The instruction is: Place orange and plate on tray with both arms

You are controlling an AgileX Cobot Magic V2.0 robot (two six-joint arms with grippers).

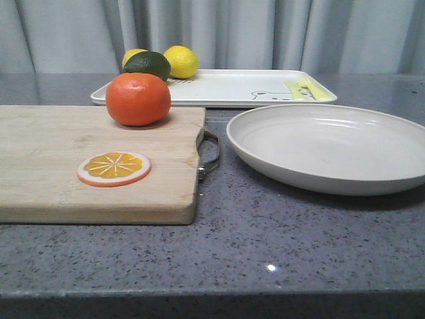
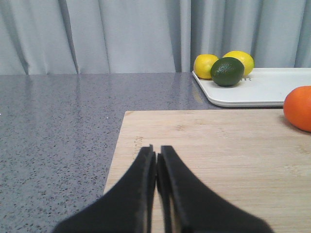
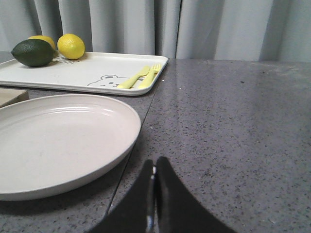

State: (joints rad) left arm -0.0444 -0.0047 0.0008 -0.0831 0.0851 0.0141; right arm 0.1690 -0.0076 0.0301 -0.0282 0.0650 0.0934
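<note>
Both hands were closed and empty: the left hand (image 2: 156,151) hung over the board's (image 1: 53,166) near edge, the right hand (image 3: 153,167) over the bare bench (image 1: 279,232) beside the plate (image 1: 332,146). The orange (image 1: 138,98) sat on the board's far edge, past an orange slice (image 1: 113,168). Behind lay the tray (image 1: 226,86) with two lemons (image 1: 180,61) and a lime (image 1: 147,64).

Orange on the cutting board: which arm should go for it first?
Left. The orange sits on the cutting board, on the left arm's side, and the shut left pincer is already over that board. The right pincer is beside the plate.
</note>
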